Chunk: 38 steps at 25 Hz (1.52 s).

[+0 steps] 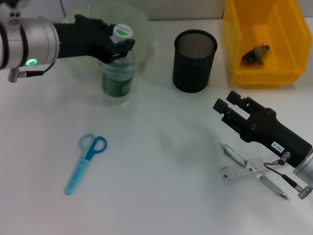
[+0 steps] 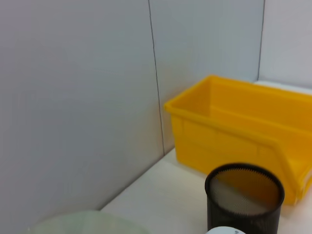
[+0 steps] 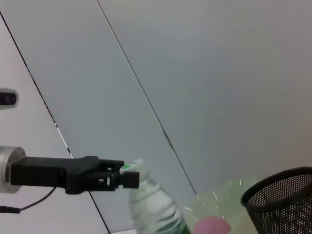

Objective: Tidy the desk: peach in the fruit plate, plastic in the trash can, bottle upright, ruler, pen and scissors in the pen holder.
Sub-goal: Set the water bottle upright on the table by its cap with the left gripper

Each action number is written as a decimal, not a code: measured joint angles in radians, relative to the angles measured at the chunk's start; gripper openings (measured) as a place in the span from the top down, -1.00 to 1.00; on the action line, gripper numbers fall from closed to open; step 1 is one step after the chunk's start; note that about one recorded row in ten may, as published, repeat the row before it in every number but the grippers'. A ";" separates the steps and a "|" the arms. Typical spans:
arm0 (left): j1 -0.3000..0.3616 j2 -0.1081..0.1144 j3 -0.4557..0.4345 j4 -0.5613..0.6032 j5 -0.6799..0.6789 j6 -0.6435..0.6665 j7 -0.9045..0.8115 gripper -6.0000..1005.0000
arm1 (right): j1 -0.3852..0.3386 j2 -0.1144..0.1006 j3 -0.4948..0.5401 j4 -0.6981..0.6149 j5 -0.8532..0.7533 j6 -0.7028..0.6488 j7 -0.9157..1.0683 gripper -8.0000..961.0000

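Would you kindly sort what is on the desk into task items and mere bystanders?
Task items:
bottle, in left gripper
scissors
ruler
pen
pen holder
fruit plate
peach
yellow bin

Bystanders:
none; right gripper idle

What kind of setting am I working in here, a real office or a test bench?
Probably a staged test bench made up as a desk: a plain white table against bare panelled walls, with a mesh pen holder, scissors and a yellow bin laid out as props.
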 joint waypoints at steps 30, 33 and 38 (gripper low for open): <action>0.023 -0.001 -0.032 -0.035 -0.073 0.015 0.038 0.10 | 0.010 0.002 0.000 0.000 -0.002 0.005 0.002 -0.20; 0.021 -0.001 -0.031 -0.035 -0.073 0.024 0.038 0.10 | 0.010 0.002 0.000 0.000 -0.002 0.005 0.002 -0.20; 0.014 -0.001 -0.031 -0.035 -0.073 0.036 0.039 0.10 | 0.010 0.002 0.000 0.000 -0.002 0.005 0.002 -0.20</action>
